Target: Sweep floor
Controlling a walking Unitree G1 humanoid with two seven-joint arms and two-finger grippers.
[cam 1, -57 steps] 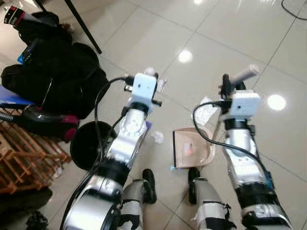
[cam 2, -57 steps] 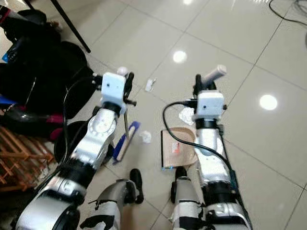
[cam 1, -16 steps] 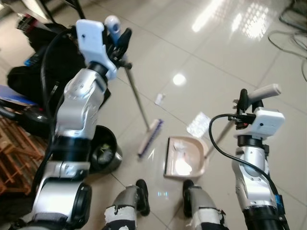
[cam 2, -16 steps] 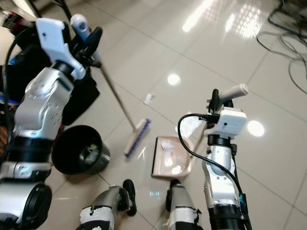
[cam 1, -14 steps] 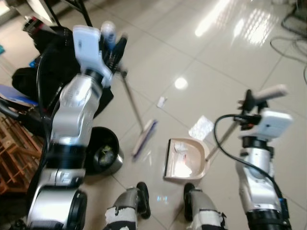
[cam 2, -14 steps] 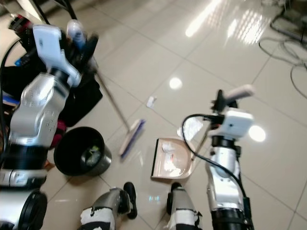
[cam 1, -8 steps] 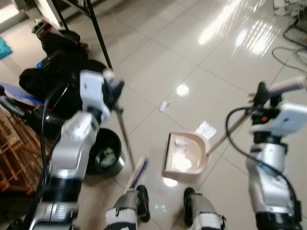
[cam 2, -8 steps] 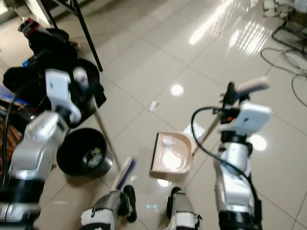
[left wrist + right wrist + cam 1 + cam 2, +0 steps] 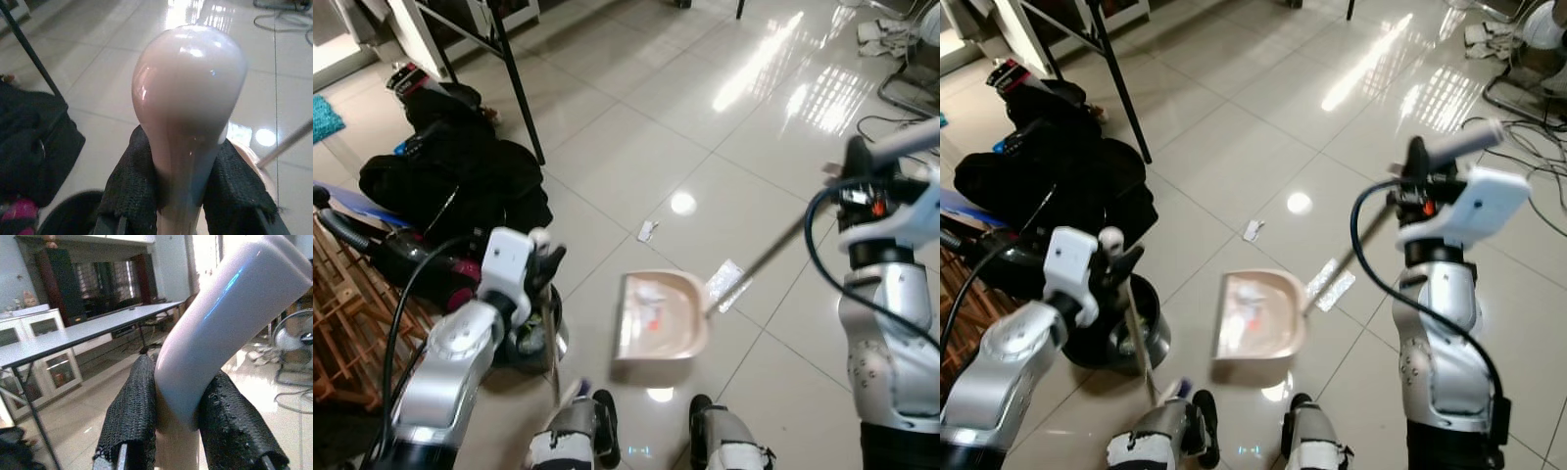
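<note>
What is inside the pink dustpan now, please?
The dustpan, held by the right gripper, contains whitish scraps with a small red spot near its middle. Anything under the scraps is covered.

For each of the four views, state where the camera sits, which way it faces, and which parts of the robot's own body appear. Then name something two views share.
Left eye, head: down at floor; both arms, feet, dustpan.
Right eye, head: same scene; black bin, scrap of paper.
Left wrist: along left claw, shut on broom handle.
Right wrist: along right claw, shut on dustpan handle; long table behind.
Shared: both eyes show the dustpan.
</note>
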